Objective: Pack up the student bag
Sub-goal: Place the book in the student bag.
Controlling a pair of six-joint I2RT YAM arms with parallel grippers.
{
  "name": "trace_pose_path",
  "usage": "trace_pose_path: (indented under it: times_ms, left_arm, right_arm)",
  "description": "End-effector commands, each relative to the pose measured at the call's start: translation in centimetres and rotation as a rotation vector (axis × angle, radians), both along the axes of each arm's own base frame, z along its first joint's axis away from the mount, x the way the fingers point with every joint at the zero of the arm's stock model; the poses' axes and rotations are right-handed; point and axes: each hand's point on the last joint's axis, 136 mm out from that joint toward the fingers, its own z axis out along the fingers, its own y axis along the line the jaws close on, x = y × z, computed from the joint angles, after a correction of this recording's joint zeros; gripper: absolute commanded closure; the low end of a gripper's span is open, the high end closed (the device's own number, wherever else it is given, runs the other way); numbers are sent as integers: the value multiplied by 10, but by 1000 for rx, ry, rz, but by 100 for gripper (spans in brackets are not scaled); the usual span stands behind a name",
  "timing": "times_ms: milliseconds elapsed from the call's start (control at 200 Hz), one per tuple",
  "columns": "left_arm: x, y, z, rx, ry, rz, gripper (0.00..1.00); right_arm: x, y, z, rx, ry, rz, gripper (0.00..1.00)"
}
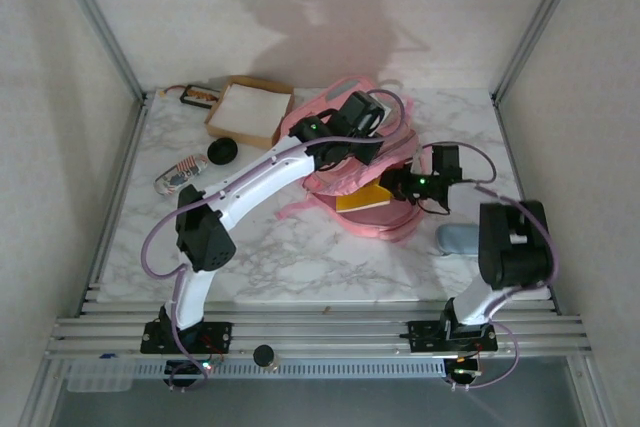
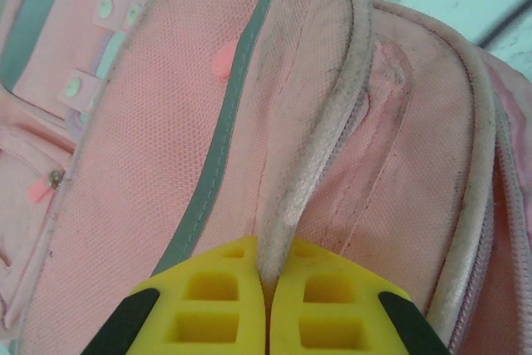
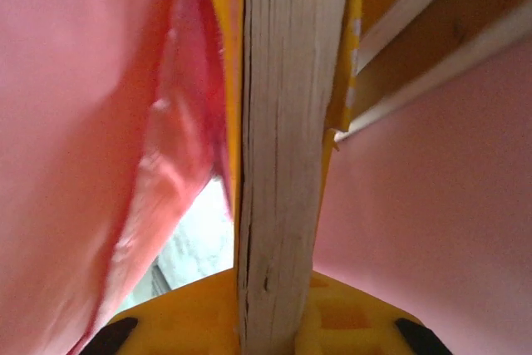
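The pink student bag (image 1: 345, 172) lies at the middle of the marble table, its main opening facing the front. My left gripper (image 1: 362, 143) is above it, shut on the piped edge (image 2: 312, 155) of the bag's flap and holding it up. My right gripper (image 1: 400, 187) is at the bag's right side, opening around a yellow-covered book (image 1: 362, 197) that sits partly inside the opening. In the right wrist view the book's page edges (image 3: 287, 147) run straight up between the yellow fingers (image 3: 349, 322), with pink fabric (image 3: 91, 122) on both sides.
A brown cardboard box with white inside (image 1: 250, 109) stands at the back left. Near it lie a black round object (image 1: 222, 151), a clear case (image 1: 178, 175) and a small dark item (image 1: 200, 96). A grey-blue object (image 1: 458, 239) lies at the right.
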Motion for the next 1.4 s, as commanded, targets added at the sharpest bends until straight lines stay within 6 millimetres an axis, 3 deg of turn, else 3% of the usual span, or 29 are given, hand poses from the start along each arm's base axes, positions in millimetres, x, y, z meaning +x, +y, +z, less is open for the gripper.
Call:
trace_pose_path:
  times_ms: [0,80,165,265,361,446,546,646,756,806,861,1006,1187,1282,1392]
  left_arm:
    - [-9,3,64,-150,-82,15,100]
    - [-8,5,65,-151,-87,22,100]
    - [-6,6,66,-153,-93,30,100]
    - [1,11,69,-178,-91,64,100]
    - [5,13,67,-202,-90,74,100]
    - [8,14,65,-215,-81,95,100]
    - [12,16,64,-222,-81,110,100]
    - [9,11,65,-241,-67,86,100]
    - [6,7,63,-251,-48,69,100]
    - [5,6,60,-254,-35,64,100]
    - [2,3,58,-263,-12,47,100]
    - [-10,-4,52,-292,59,19,100]
    - [-16,-11,38,-330,137,20,100]
    - [-14,-18,40,-368,152,26,100]
    - [-7,-16,35,-368,148,70,100]
  right_arm:
    - [46,-5,3,-99,-139,-9,69]
    - [63,-13,-3,-158,-156,-42,58]
    - [63,-16,-5,-185,-148,-60,42]
    - [41,-24,-5,-214,-119,-107,26]
    - [16,-37,-9,-296,-80,-161,18]
    - [-5,-50,-11,-351,-48,-212,17]
    - [-28,-46,-11,-357,-29,-225,19]
    - [-51,-31,-27,-334,24,-194,30]
    - [-60,-18,-38,-313,31,-200,37]
    - [-53,-11,-38,-306,18,-196,44]
    - [-39,-4,-38,-288,3,-195,58]
    - [14,8,-21,-250,-93,-241,78]
    - [72,23,7,-198,-252,-236,80]
    - [70,28,9,-169,-239,-210,78]
    - [43,1,4,-216,-205,-268,72]
